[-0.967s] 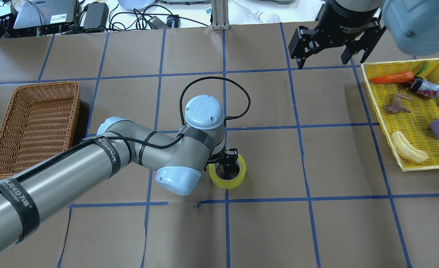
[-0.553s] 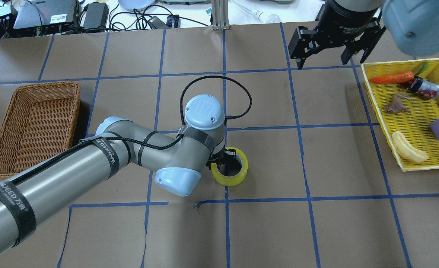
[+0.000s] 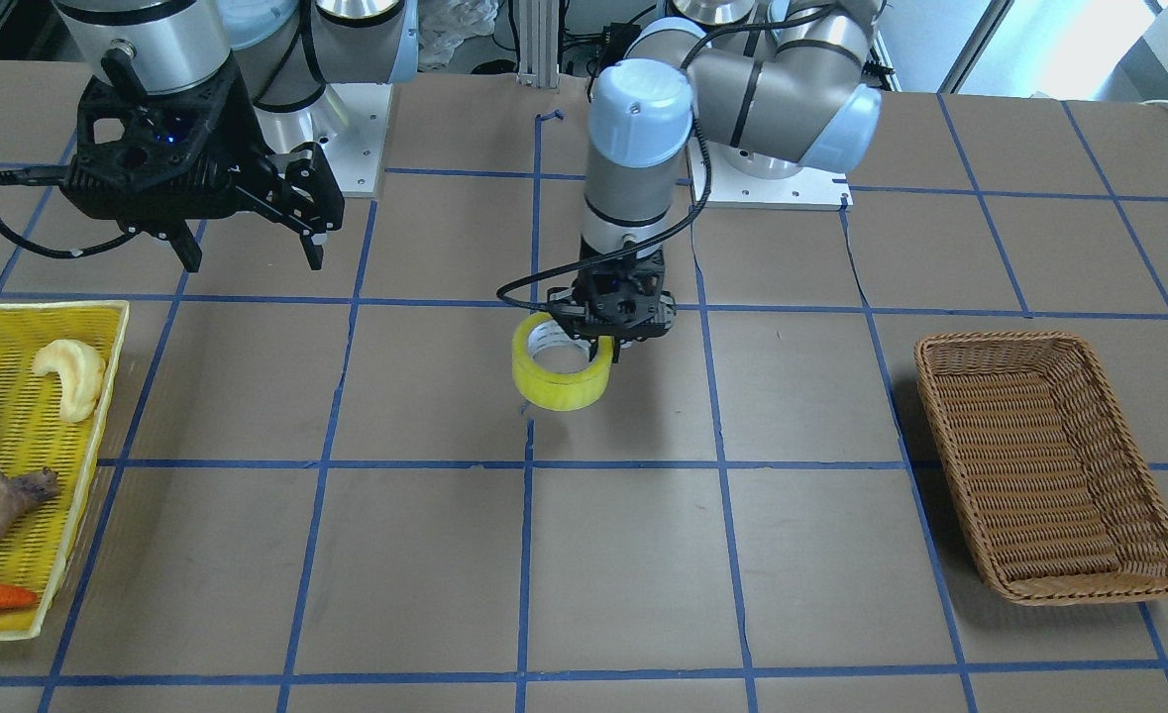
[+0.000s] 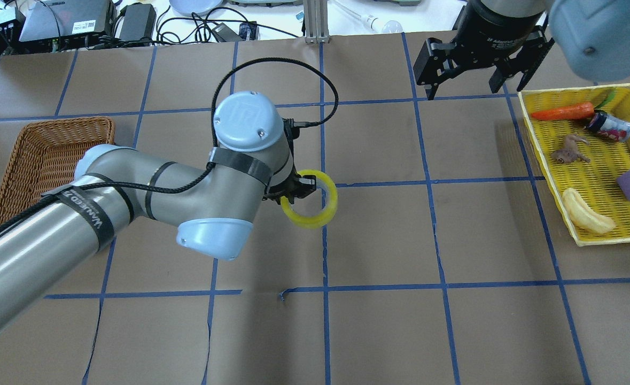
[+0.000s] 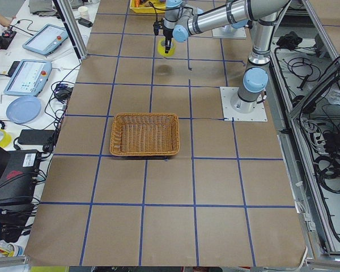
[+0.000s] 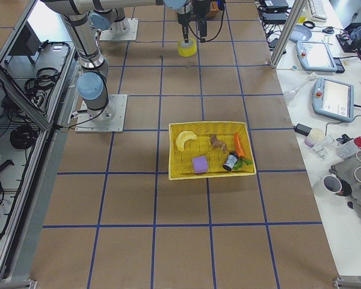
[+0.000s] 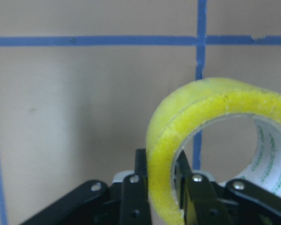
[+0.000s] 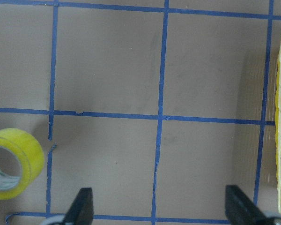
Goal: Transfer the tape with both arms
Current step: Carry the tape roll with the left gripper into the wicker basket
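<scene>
Lifting underway: left tool (image 3: 600,341) is clamped on the wall of the tape (image 3: 559,381), one finger inside the core and one outside. The roll hangs clear of the counter (image 3: 643,574) near centre. In the front-facing view, right tool (image 3: 252,259) sits at ten o'clock from the roll, spread wide, empty. Likely destination is the wicker basket (image 3: 1000,343) at four o'clock. Carry slowly and level, since a one-wall pinch may swing; release low.

Along brown table (image 5: 170,181) with blue grid lines (image 5: 158,204): wicker basket (image 5: 145,134) mid-table; farther off, yellow tape roll (image 5: 168,49) hanging from left arm's claw (image 5: 167,41), above its shadow (image 5: 164,69).
</scene>
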You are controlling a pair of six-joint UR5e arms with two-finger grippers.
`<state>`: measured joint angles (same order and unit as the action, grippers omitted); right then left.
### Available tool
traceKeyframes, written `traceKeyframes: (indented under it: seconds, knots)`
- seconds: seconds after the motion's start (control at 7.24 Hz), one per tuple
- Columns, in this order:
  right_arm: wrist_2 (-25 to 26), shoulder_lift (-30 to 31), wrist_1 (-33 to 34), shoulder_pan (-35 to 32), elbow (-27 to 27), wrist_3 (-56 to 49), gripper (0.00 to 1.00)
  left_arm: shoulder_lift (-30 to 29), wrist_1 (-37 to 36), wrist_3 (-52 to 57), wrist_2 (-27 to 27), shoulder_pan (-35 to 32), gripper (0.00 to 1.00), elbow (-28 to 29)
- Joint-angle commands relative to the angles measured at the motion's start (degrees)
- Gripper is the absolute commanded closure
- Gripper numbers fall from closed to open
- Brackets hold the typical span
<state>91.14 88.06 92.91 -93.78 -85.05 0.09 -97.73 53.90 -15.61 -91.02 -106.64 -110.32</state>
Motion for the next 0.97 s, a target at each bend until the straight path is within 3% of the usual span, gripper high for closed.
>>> traceKeyframes:
  seconds: [0.0, 0.14, 0.28, 0.55, 0.83]
  knots:
    - [0.0, 0.0, 0.0, 0.0, 0.0, 0.0, 0.0, 5.7, 13.5, 18.9, 0.2, 11.9, 1.0, 6.0]
    - [0.0, 0.0, 0.0, 0.0, 0.0, 0.0, 0.0, 6.0, 20.5, 24.9, 0.3, 17.9, 1.0, 11.2]
    - [-0.1, 0.0, 0.0, 0.0, 0.0, 0.0, 0.0, 5.5, 23.4, 26.6, 2.5, 23.1, 1.0, 12.8]
    - [0.0, -0.1, 0.0, 0.0, 0.0, 0.0, 0.0, 0.9, 21.9, 39.6, 5.8, 36.7, 1.0, 14.4]
    - [0.1, -0.3, 0.1, 0.1, -0.1, 0.0, 0.0, -5.1, 17.9, 49.8, 6.0, 43.8, 1.0, 17.4]
